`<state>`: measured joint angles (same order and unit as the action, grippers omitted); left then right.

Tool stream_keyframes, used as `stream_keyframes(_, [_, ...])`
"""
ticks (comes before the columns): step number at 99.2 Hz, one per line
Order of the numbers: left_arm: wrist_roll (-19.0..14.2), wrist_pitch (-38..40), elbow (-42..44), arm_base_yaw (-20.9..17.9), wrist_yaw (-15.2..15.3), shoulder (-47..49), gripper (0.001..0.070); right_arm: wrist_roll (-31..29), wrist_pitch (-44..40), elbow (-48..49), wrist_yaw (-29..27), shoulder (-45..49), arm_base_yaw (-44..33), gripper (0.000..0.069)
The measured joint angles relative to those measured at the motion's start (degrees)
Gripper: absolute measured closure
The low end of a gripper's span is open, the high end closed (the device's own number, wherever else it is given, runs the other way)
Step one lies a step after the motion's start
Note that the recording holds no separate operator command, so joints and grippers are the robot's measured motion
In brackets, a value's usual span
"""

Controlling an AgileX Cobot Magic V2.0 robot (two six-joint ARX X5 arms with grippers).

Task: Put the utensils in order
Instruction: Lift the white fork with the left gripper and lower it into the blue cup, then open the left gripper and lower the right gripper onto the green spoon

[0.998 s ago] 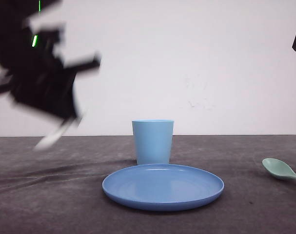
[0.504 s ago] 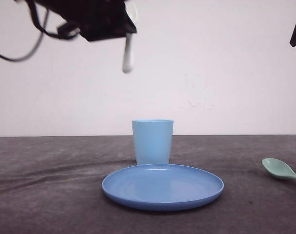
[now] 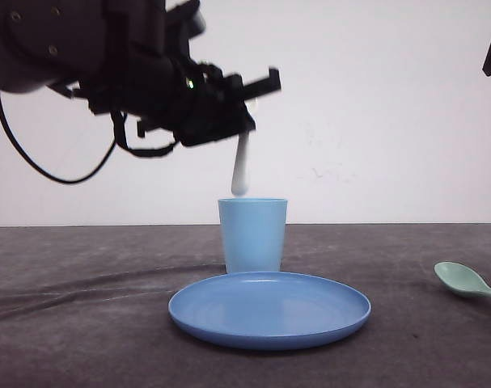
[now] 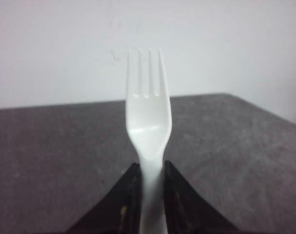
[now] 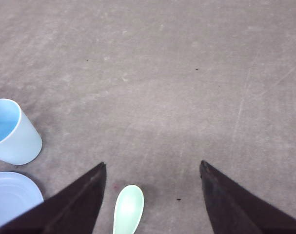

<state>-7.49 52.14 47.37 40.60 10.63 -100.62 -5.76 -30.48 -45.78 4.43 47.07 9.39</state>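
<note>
Left end effector (image 4: 148,195) clamps the white fork (image 4: 148,126) above the cup (image 3: 253,234); right end effector (image 5: 152,195) spread over the spoon (image 5: 128,208).

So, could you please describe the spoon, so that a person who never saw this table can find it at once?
Start at the round blue plate on the dark table, with the light blue cup standing behind it. Go right: the spoon lies flat there, alone. It is the only mint-green thing; the fork is white.
</note>
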Motion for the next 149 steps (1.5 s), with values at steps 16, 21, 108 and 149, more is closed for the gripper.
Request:
stream_keyframes(16, [0.0, -2.56, 0.0, 0.74, 0.0, -1.77, 0.0671, 0.09, -0.02, -0.02, 0.0, 0.0, 0.0, 0.0312])
stream_keyframes(21, [0.0, -3.45, 0.0, 1.18, 0.02, -2.1, 0.0671, 0.33, -0.02, -0.02, -0.02, 0.0, 0.0, 0.0312])
stream_keyframes(108, [2.14, -14.12, 0.04, 2.4, 0.9, 9.51, 0.0321, 0.77, -2.95, -0.02, 0.11, 0.02, 0.26, 0.0312])
stream_keyframes(149, [2.14, -44.63, 0.04, 3.8, 1.01, 38.99, 0.0321, -7.26, -14.19, -0.02, -1.18, 8.72, 8.0, 0.0312])
